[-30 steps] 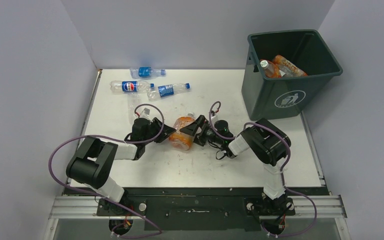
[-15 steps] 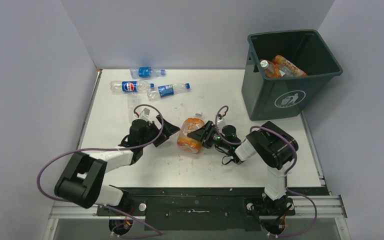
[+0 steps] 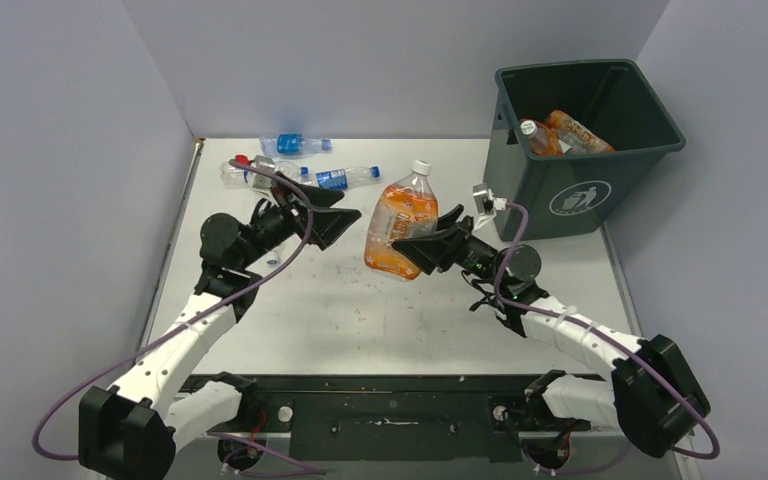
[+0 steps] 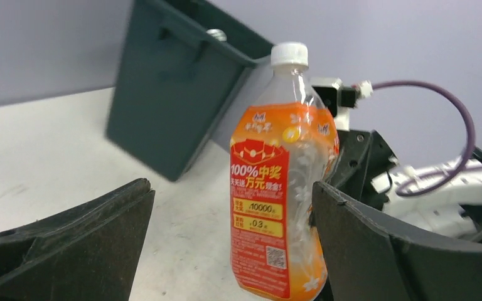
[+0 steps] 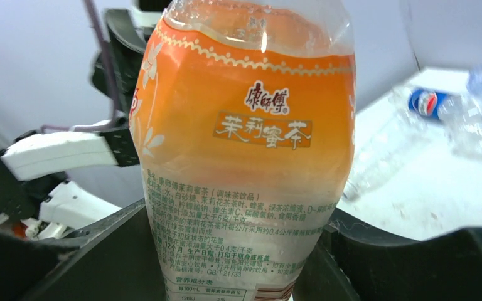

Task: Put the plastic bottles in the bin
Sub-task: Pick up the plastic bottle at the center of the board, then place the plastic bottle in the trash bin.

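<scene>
Currently your right gripper (image 3: 422,250) is clenched on the lower half of an orange-labelled tea bottle (image 3: 398,218), holding it upright over the middle of the table (image 3: 360,320), with its white cap (image 3: 421,167) on top. The right wrist view shows both fingers pressed against the bottle's sides at the lower part of the label. Your left gripper (image 3: 332,216) sits just beside the bottle at its 9 o'clock, jaws released and spread wide, gripping nothing. From the bottle, the dark grey-green bin (image 3: 560,190) stands at about 2 o'clock, at the table's far right corner, with orange bottles (image 3: 565,135) lying inside it. Toward 11 o'clock, near the back edge, lie two blue-labelled bottles (image 3: 295,145) (image 3: 345,178) and a Pepsi bottle (image 3: 232,172), partly hidden by your left arm.
</scene>
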